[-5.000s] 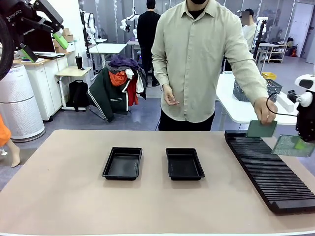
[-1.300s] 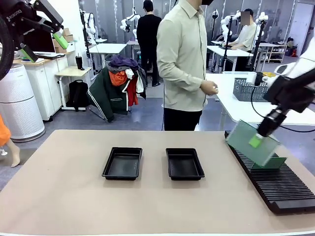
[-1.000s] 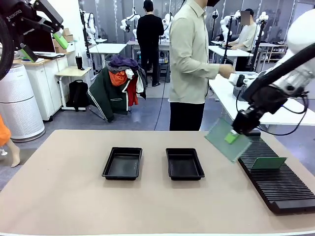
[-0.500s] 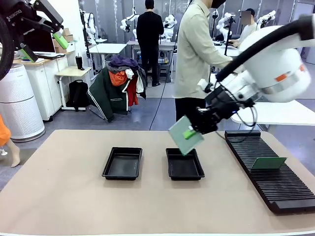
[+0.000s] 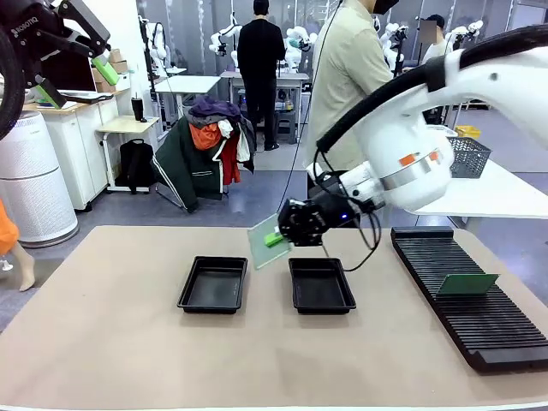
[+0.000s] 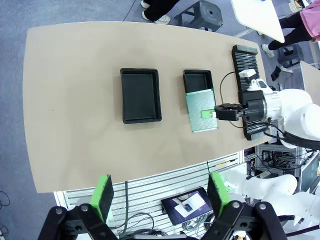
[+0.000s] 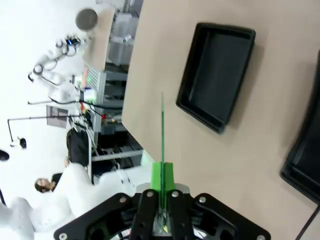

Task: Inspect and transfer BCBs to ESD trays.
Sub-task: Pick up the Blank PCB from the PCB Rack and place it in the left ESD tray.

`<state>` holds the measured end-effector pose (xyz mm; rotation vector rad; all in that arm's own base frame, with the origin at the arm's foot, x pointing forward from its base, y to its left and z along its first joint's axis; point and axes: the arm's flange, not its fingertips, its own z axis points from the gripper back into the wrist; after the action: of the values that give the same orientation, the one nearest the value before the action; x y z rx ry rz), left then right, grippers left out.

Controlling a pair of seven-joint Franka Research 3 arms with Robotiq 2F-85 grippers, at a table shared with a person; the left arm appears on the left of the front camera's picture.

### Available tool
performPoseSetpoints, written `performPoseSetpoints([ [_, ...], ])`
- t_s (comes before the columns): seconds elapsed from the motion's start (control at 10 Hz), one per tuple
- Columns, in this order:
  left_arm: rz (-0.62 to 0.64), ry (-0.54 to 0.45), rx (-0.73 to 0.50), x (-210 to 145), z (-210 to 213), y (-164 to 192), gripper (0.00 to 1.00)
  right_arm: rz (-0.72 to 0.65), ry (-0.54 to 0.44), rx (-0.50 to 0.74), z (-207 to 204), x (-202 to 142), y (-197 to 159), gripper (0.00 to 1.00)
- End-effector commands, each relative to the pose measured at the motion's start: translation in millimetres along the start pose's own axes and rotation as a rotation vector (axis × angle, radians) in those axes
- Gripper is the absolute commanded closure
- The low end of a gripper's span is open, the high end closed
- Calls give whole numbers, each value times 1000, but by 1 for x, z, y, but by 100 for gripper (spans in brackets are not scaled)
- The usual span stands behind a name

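Board [image 5: 261,244], thin, flat, green finely lined face, pinched by one edge in right claw [image 5: 275,239], above two black trays [image 5: 212,306]; left claw [image 6: 162,196] spread open.

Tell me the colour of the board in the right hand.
The board is green; left wrist view shows it best.

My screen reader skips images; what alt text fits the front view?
The right gripper, shut on a green board, holds it tilted in the air between the left tray and the right tray, both empty. A second board stands in the rack.
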<state>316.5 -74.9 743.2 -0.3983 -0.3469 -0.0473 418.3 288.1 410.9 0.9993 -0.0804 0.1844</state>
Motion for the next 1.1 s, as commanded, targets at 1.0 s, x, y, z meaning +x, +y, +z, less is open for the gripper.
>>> performPoseSetpoints([
  [1.0,2,4,6,-1,0,1,0,-196,-172,-8,-161,36,-36,98],
])
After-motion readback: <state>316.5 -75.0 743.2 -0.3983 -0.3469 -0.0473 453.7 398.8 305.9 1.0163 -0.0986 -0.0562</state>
